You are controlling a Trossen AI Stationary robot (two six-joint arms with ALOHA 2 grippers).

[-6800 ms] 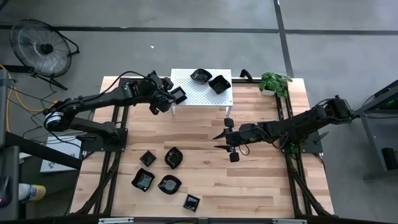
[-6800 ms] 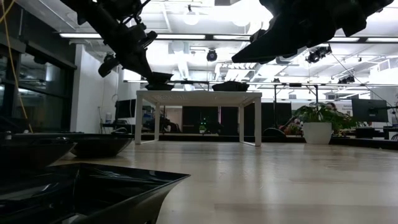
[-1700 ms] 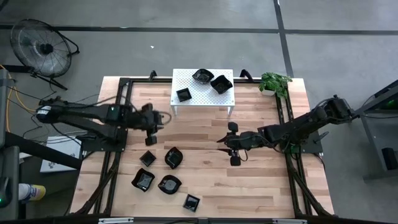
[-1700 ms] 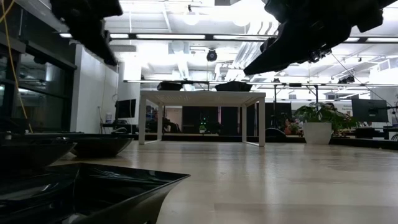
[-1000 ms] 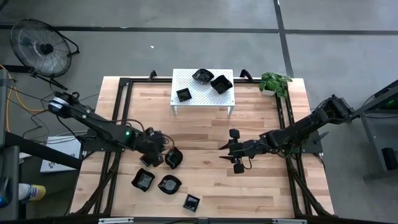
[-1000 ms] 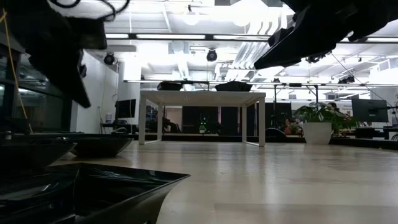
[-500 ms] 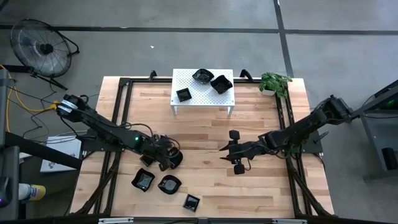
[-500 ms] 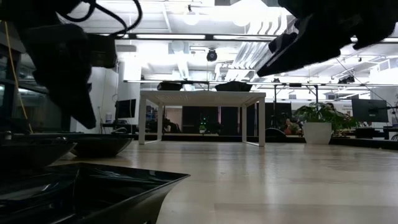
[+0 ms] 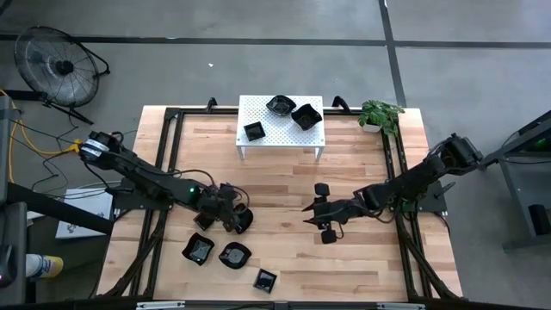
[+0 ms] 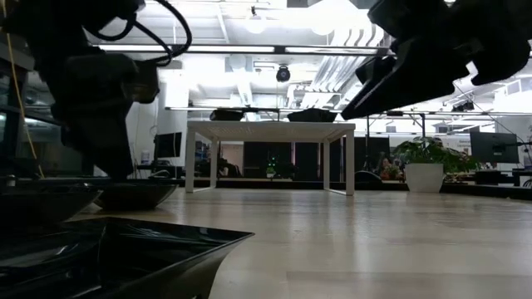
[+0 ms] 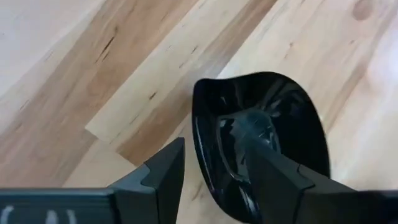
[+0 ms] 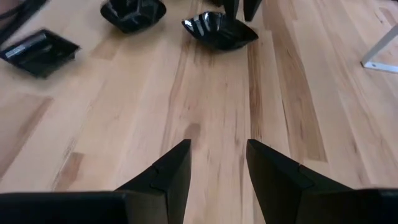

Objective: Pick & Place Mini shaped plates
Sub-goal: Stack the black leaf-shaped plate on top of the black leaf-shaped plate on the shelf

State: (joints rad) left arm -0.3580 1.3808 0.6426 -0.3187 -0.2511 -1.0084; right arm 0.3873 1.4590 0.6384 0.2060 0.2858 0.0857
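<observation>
Three mini shaped plates (image 9: 304, 115) lie on the white perforated stand (image 9: 280, 139) at the table's far side. More black plates lie near the left: a wavy one (image 9: 241, 220), a rounded one (image 9: 200, 249), another (image 9: 234, 255) and a small square one (image 9: 265, 280). My left gripper (image 9: 232, 215) is low over the wavy plate (image 11: 267, 118) and open, one finger outside its rim (image 11: 198, 140), the other over its inside. My right gripper (image 9: 308, 210) hovers open at mid-table, nothing between its fingers (image 12: 217, 168). My left gripper comes at the wavy plate from above with the near rim (image 11: 200, 155) between its open fingers. Whether either finger touches the plate, I cannot tell. The plate rests on the table.
A potted plant (image 9: 379, 112) stands at the far right corner. Bare wood lies between the two grippers (image 9: 275, 185) and toward the near right. In the low view, plates (image 10: 125, 195) fill the near left.
My left gripper has gone toward the table's near edge and down, from beside the white stand to right over the wavy plate. A small square plate has been set down on the stand; the plates on the table have stayed where they were.
</observation>
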